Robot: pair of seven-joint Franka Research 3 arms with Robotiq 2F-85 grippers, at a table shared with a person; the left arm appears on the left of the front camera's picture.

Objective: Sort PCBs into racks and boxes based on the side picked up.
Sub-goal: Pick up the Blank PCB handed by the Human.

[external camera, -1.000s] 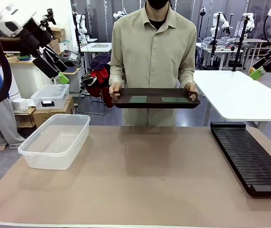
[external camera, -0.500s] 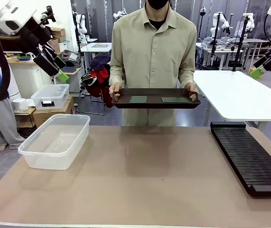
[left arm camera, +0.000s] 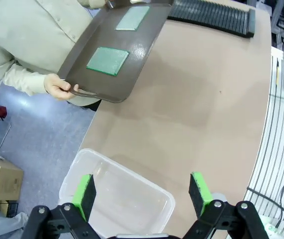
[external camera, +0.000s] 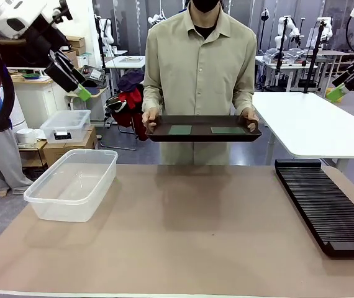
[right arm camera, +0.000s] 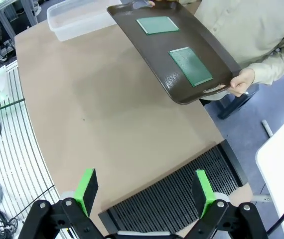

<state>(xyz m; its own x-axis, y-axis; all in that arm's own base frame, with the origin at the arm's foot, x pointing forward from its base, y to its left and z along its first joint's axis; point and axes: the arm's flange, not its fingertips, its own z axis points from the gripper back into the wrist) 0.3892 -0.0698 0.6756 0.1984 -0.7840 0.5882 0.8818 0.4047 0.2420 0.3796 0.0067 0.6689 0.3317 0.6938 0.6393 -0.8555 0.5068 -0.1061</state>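
Holds left gripper [left arm camera: 142, 183] and right gripper [right arm camera: 144, 180] wide open, empty; risks knocking thin green rectangular boards [right arm camera: 191, 65], far beyond fingertips, off hand-held dark brown tray [right arm camera: 163, 44] by skewed pinch.

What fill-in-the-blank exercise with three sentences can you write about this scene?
1. The person holds a dark tray carrying ____ green PCBs.
2. The clear box stands at the robot's ____ side of the table, the black rack at the other.
3. The left gripper and the right gripper are both ____.
Missing words: two; left; open.
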